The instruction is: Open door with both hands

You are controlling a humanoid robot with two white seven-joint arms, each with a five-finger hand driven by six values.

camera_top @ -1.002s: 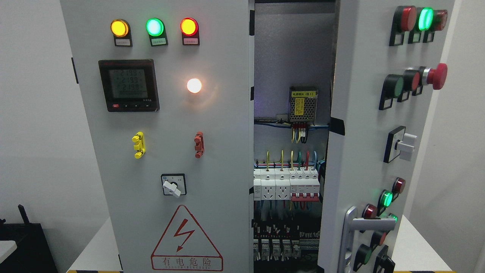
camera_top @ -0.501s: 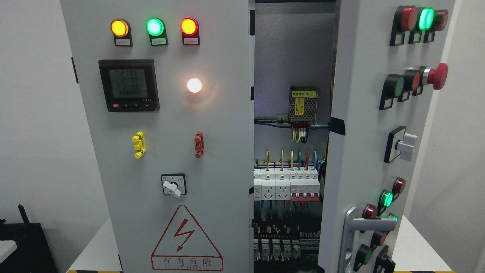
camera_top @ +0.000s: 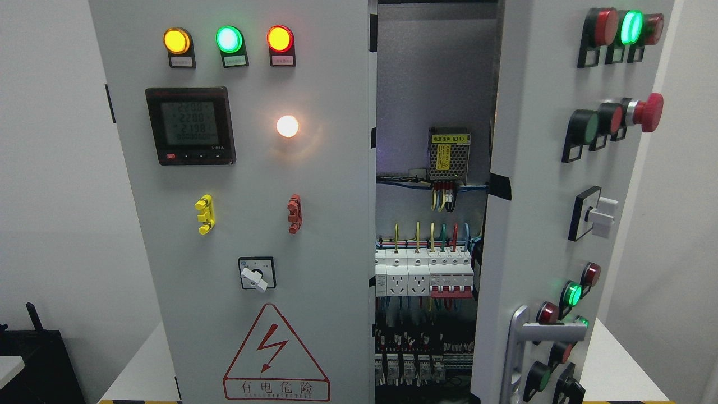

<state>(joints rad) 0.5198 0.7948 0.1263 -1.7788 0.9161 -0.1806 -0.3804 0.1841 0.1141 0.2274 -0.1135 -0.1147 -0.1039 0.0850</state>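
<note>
With neither hand visible, the ajar right door could swing shut, hiding the breakers left of its handle.

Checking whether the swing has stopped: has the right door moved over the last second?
No. The right door's edge is still to the right of the power supply, at the same spot.

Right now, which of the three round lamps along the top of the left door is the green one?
The middle lamp is green. The lamp to its left glows amber, and the one to its right glows orange with a red rim.
</note>
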